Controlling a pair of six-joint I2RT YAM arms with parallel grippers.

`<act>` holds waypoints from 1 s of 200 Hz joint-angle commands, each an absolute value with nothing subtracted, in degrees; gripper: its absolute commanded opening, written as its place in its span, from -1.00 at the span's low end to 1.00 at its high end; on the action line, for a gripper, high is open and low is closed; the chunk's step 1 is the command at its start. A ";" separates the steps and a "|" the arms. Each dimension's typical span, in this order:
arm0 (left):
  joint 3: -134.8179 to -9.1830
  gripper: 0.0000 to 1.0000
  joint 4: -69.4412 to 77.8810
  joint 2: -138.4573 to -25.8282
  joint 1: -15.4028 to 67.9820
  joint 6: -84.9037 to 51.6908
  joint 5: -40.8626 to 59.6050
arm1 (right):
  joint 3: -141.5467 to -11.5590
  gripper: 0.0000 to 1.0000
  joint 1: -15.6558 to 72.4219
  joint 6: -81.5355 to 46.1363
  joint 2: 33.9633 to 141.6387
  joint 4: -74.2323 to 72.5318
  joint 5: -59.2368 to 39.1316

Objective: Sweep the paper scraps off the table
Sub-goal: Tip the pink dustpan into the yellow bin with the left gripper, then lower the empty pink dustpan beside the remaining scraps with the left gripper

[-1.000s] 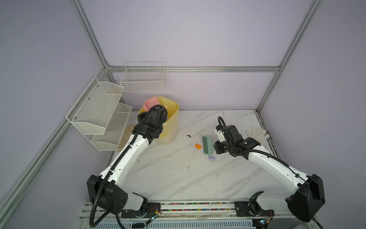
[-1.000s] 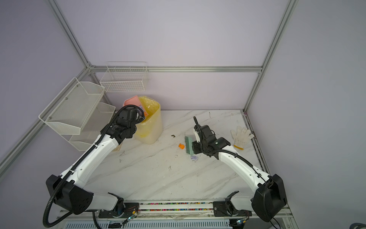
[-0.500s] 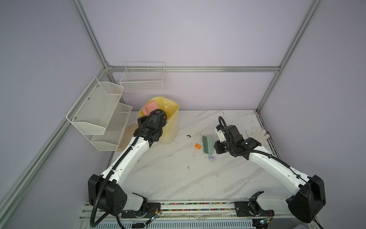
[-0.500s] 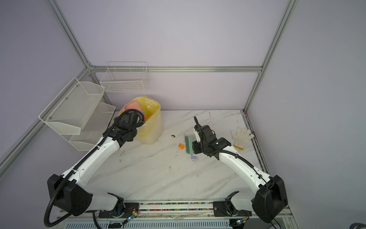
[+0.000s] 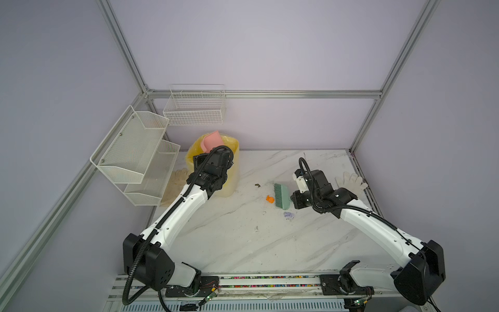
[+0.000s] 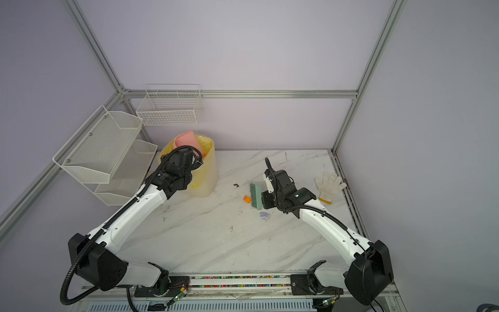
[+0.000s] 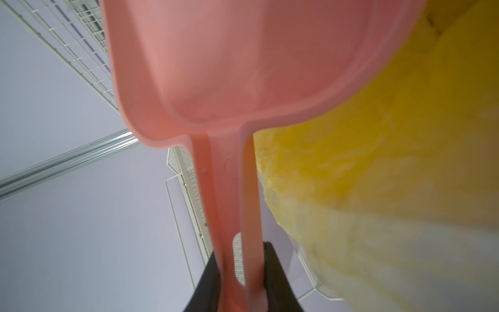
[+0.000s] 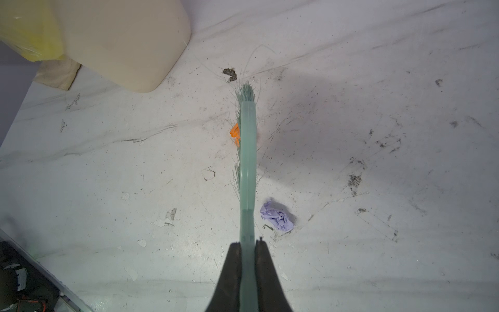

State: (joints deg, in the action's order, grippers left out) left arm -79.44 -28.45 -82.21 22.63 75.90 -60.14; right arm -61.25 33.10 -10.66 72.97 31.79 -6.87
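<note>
Setting: a white, grey-veined table [image 5: 243, 243] in a lilac-walled booth fills the lower middle of both top views; wire shelves [image 5: 135, 154] hang at centre left.
Your left gripper [image 7: 241, 256]: almost closed, pinching the handle of a pink dustpan [image 7: 243, 67], held tilted at the mouth of a yellow-lined bin [image 5: 233, 173], left of centre in both top views.
Your right gripper [image 8: 247, 244]: fully closed around the handle of a green brush [image 8: 247, 151], right of centre.
Orange scrap [image 5: 269, 199]: on the table, tight against the brush's left side.
Purple scrap [image 5: 289, 215]: on the table, just below the brush, not touching.
Glove [image 5: 351, 181]: flat near the right table edge.
</note>
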 commanded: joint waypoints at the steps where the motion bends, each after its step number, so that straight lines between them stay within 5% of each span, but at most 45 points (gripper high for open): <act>1: -86.24 -1.00 -25.13 -83.24 21.65 79.19 -61.54 | -61.17 -1.00 32.96 -11.34 71.06 30.67 -6.86; 112: -85.73 -0.97 -16.41 -76.57 20.03 80.24 -60.73 | -61.74 -1.00 32.96 -11.60 70.97 30.41 -6.42; 200: -86.83 -0.75 -16.63 -72.47 31.96 74.09 -64.73 | -63.41 -1.00 32.96 -17.62 72.71 24.44 -13.33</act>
State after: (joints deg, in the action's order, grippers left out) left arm -81.67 -18.11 -74.02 28.14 76.97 -61.67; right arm -61.28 33.10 -13.93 71.83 29.30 -9.17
